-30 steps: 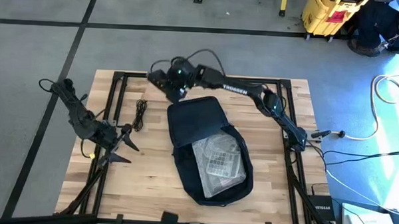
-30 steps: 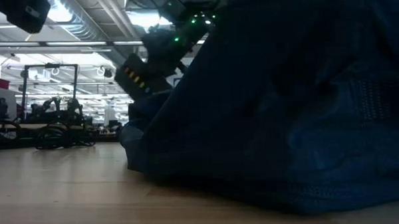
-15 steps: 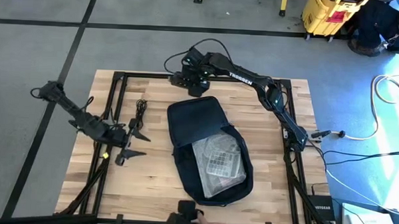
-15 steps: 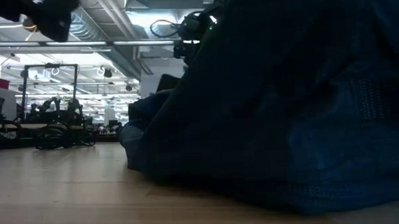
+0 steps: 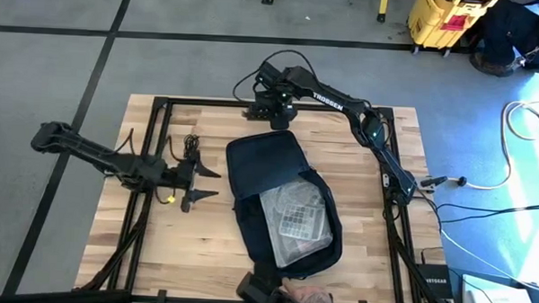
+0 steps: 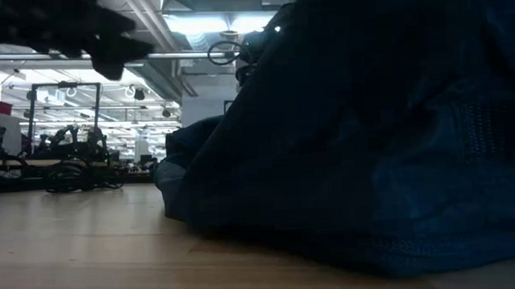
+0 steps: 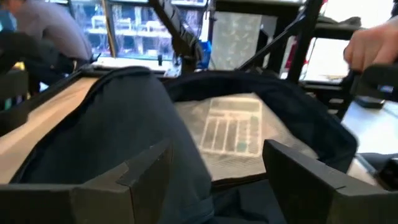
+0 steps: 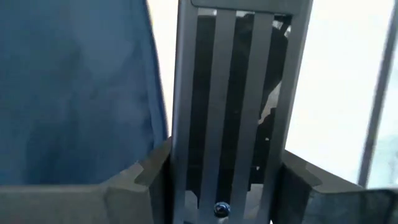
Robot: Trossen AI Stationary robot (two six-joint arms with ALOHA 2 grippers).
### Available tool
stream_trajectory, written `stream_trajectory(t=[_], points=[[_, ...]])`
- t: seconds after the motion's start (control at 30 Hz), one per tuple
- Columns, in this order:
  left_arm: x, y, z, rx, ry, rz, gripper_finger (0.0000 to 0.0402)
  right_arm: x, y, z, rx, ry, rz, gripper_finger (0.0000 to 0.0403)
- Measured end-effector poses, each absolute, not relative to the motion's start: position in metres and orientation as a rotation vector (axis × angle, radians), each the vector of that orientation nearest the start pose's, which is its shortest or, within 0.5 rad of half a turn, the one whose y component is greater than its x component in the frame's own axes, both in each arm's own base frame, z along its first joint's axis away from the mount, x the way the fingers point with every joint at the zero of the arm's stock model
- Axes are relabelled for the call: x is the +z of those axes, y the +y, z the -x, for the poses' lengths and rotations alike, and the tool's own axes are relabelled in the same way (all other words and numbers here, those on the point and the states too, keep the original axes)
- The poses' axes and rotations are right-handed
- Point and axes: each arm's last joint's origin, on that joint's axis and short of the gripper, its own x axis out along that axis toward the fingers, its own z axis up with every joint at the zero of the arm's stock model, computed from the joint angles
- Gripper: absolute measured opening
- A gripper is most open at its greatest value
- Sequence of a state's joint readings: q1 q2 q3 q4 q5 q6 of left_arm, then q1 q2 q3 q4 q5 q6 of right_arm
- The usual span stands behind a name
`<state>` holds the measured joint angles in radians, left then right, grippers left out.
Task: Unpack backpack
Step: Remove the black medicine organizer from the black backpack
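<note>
The dark navy backpack (image 5: 281, 201) lies flat in the middle of the table with its main pocket open. Inside the opening is a crinkly clear plastic bag with a grey keypad-like thing (image 5: 294, 220). My left gripper (image 5: 216, 184) is open just left of the backpack and points level at it; its wrist view shows the backpack (image 7: 112, 137) and the clear bag (image 7: 233, 127) ahead of the gripper (image 7: 217, 152). My right gripper (image 5: 272, 116) is closed on a black slotted thing and points down at the table's far edge, beside the backpack's far end (image 8: 74, 93).
A black cord (image 5: 190, 149) lies on the table left of the backpack. A person's hand (image 5: 305, 301) reaches in at the table's near edge, also in the left wrist view (image 7: 373, 43). Black frame rails (image 5: 153, 138) run along the table's sides; one rail (image 8: 236, 99) is under my right gripper.
My left gripper has swung toward the table's right, close to the backpack's left side, still open. My right gripper has moved right along the far edge and tipped over until it points down. A person's hand has come in at the near edge. The backpack has stayed where it was.
</note>
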<state>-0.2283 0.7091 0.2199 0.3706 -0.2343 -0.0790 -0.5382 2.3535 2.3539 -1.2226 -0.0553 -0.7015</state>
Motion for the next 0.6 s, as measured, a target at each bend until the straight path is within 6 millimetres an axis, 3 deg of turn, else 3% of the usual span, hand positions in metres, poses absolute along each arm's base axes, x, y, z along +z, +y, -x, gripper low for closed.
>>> stream_trajectory(t=[0.23,0.33,0.6], points=[[0.196,-0.024,-0.168,0.038,0.121,0.043,0.0237,0.256,-0.261,-0.406,0.019,1.277,0.22,0.017],[0.196,-0.021,-0.17,0.029,0.127,0.045,0.0237,0.243,-0.258,-0.408,0.061,1.303,0.248,0.017],[0.198,-0.015,-0.171,0.037,0.097,0.036,0.0237,0.218,-0.274,-0.398,0.038,1.334,0.216,0.017]])
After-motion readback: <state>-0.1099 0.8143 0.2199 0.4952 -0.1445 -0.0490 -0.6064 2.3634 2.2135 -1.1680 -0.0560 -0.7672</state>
